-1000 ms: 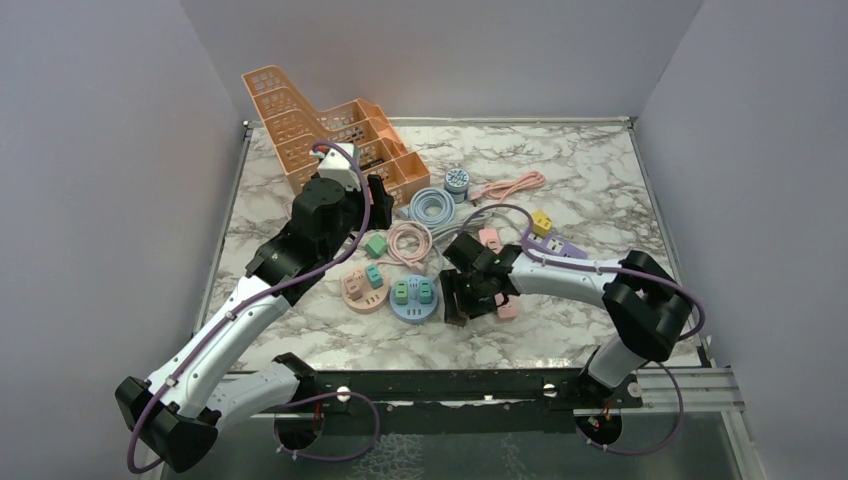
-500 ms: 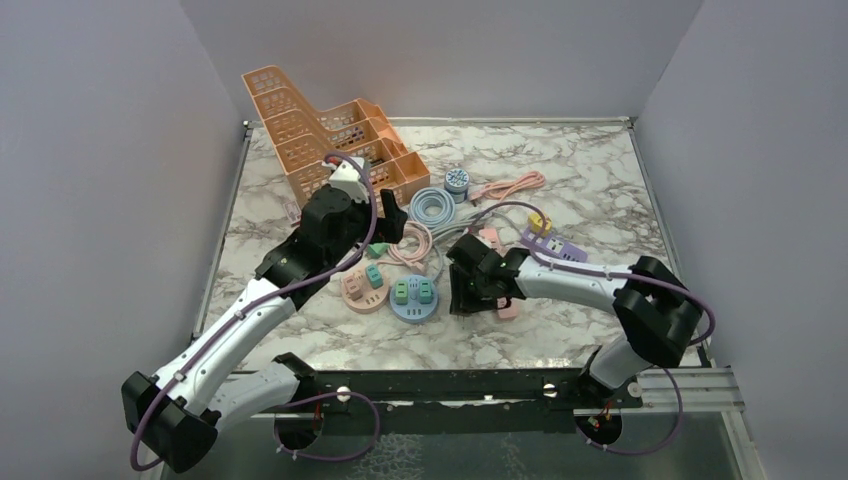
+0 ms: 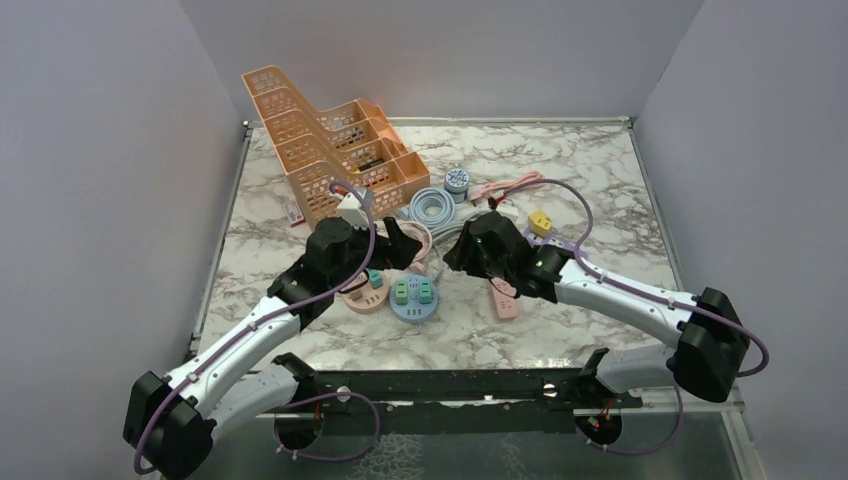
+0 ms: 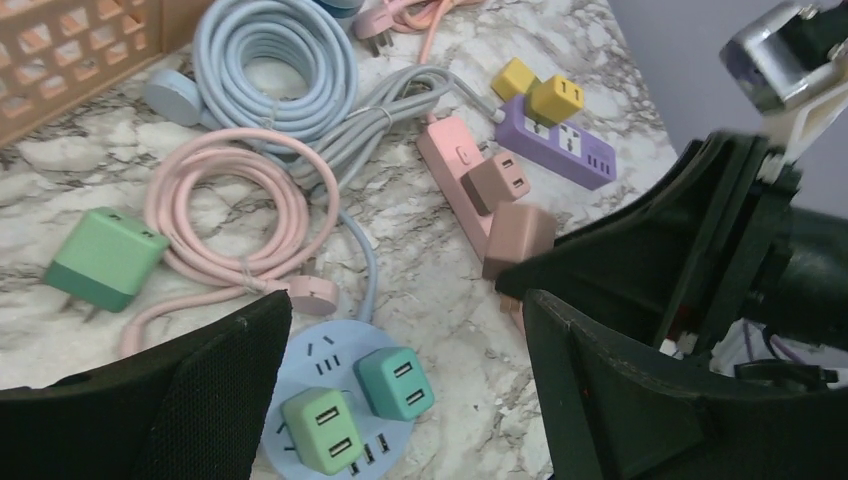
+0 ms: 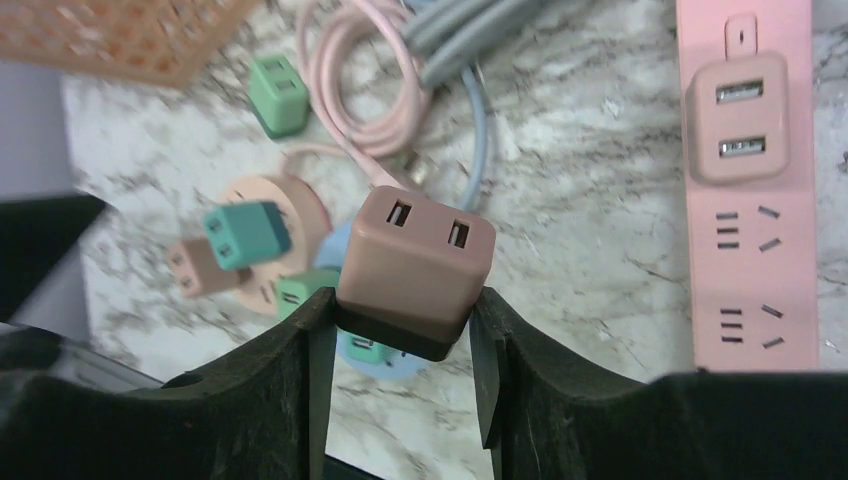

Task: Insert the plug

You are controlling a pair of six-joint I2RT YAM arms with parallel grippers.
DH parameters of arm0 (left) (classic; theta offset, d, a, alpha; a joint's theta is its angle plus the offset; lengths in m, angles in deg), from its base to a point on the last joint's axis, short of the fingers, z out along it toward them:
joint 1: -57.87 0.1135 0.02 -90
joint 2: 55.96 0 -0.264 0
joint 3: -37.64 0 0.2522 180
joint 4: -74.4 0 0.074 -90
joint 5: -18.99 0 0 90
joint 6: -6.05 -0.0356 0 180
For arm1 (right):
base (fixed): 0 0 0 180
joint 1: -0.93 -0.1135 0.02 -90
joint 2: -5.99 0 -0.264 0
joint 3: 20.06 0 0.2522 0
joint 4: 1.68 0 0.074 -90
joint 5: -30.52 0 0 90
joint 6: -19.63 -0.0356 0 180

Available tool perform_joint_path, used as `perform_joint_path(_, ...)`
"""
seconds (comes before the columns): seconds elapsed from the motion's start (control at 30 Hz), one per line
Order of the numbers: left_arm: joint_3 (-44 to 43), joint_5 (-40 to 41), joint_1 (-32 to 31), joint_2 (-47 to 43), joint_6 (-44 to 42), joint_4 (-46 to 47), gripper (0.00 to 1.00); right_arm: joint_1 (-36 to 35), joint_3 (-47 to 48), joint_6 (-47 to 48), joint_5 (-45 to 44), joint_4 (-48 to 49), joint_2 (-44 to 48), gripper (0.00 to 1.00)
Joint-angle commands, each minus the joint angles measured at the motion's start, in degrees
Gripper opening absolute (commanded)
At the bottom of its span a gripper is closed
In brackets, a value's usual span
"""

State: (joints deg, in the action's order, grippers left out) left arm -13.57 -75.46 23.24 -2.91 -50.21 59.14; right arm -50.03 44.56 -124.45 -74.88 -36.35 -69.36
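Cables [image 4: 385,108] beside pink power strip [image 4: 441,150]

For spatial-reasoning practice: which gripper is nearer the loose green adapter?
Left. The left gripper hangs beside the green adapter; the right gripper, holding a brown plug, is farther off.

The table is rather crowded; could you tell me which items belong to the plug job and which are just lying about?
In the job: right gripper, brown plug it grips, pink power strip (likely target).
Lying about: orange basket, blue cable coil, purple strip, loose green plug.
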Motion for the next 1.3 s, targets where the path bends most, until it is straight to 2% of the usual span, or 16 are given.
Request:
perform_joint_path(0.0, 5.4, -4.9, -0.2, -2.7, 8.3, 11.4, 0.87, 1.8, 4.9, -7.4, -5.3, 2.7, 2.4, 0.38)
perform_joint_path(0.17, 10.5, -7.4, -0.3, -3.2, 14.4, 20.5, 0.85, 2.6, 6.5, -14.2, -4.6, 3.8, 4.3, 0.38)
perform_joint_path(0.33, 10.5, -7.3, -2.2, -1.0, 14.7, 24.0, 0.84, 2.8, 7.1, -21.2, -4.1, 4.2, 4.9, 0.38)
perform_joint_path(0.57, 9.7, -1.9, -5.6, 3.6, 18.1, 30.9, 0.88, 3.1, 6.5, -29.5, 0.6, 6.0, 5.1, 0.39)
perform_joint_path(0.87, 9.0, 5.1, -7.1, 6.3, 22.0, 34.7, 0.84, 3.1, 7.1, -31.6, 7.3, 8.5, 4.3, 0.38)
perform_joint_path(1.13, 9.2, 7.0, -7.3, 7.7, 21.9, 37.8, 0.69, 3.1, 7.8, -32.1, 11.0, 8.9, 2.5, 0.38)
perform_joint_path(1.27, 9.2, 7.5, -7.3, 7.9, 21.5, 38.9, 0.55, 3.1, 8.5, -32.2, 12.3, 9.0, 1.2, 0.38)
